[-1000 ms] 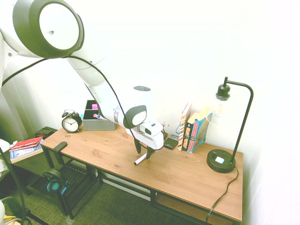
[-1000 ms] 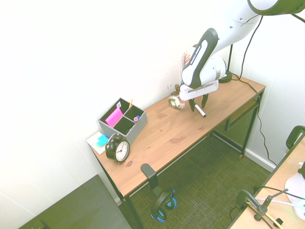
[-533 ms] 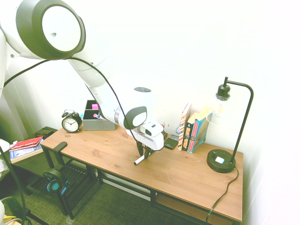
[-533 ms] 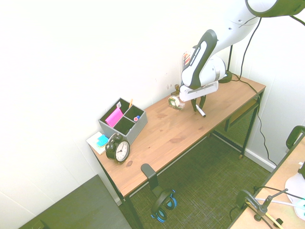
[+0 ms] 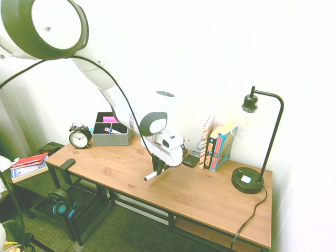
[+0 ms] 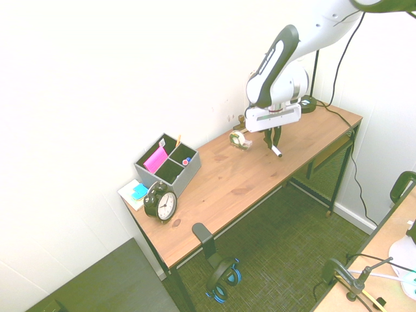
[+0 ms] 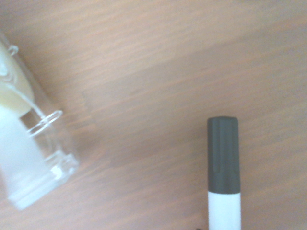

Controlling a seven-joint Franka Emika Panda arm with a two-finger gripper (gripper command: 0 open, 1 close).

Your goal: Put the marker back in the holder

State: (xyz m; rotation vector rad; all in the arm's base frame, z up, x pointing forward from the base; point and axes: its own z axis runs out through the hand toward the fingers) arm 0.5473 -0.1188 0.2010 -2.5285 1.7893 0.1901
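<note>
Going from left to right in the first exterior view, a stack of books (image 5: pixel 29 167) is lying beyond the left end of the wooden desk (image 5: pixel 126 168), and headphones (image 5: pixel 64 207) are hanging below the desktop. The black alarm clock (image 5: pixel 80 137) is standing just beside the grey holder (image 5: pixel 111 138), whose compartments are showing pink items (image 5: pixel 109 119) and a pen (image 5: pixel 111 129). Well apart from the holder, the white-barrelled marker (image 5: pixel 150 176) is sticking out from the gripper (image 5: pixel 159 170) over the desk — the two fingers are closing narrowly around it. The wrist view is showing its black cap (image 7: pixel 223 154), with a clear tape dispenser (image 7: pixel 41 158) lying apart from it. Farther right, a small black object (image 5: pixel 191 158) is lying near the upright books (image 5: pixel 221 148) — and a black lamp (image 5: pixel 248 180) is standing toward the desk's right end.
</note>
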